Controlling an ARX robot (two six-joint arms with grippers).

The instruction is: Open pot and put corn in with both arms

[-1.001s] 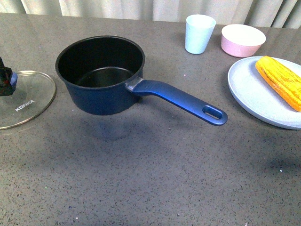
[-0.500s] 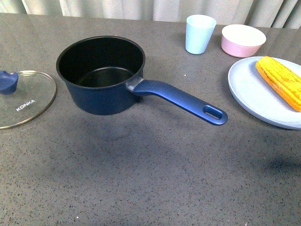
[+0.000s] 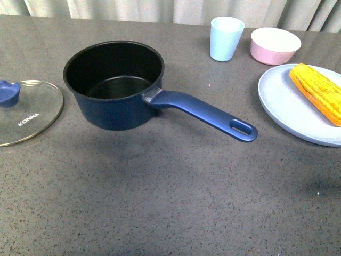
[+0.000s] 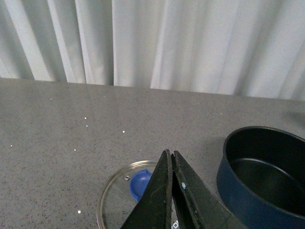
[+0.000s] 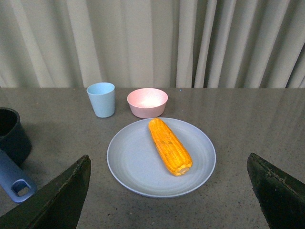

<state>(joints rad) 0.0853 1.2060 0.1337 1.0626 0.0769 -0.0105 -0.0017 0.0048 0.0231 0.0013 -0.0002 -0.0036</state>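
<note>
Since one second ago: your left jaws have quit the knob (image 3: 8, 92) and gone from the front view.

1. Left jaws: pressed together, empty, above the lid (image 3: 26, 114).
2. Right jaws: spread wide, empty, facing the corn (image 3: 318, 92).
3. Table (image 3: 160, 208): bare foreground.
4. Lid: lying flat, just left of the pot (image 3: 112, 114).
5. Pot: open. Its handle (image 3: 202, 113) points toward the plate (image 3: 282, 101); carry low and you could clip it, swinging the pot.
6. Corn: on the plate, well apart from the pot. It is round, so a shallow pinch may let it roll or drop.
7. Cup (image 3: 226, 38), bowl (image 3: 274, 45): behind the plate; overshoot could topple them.
</note>
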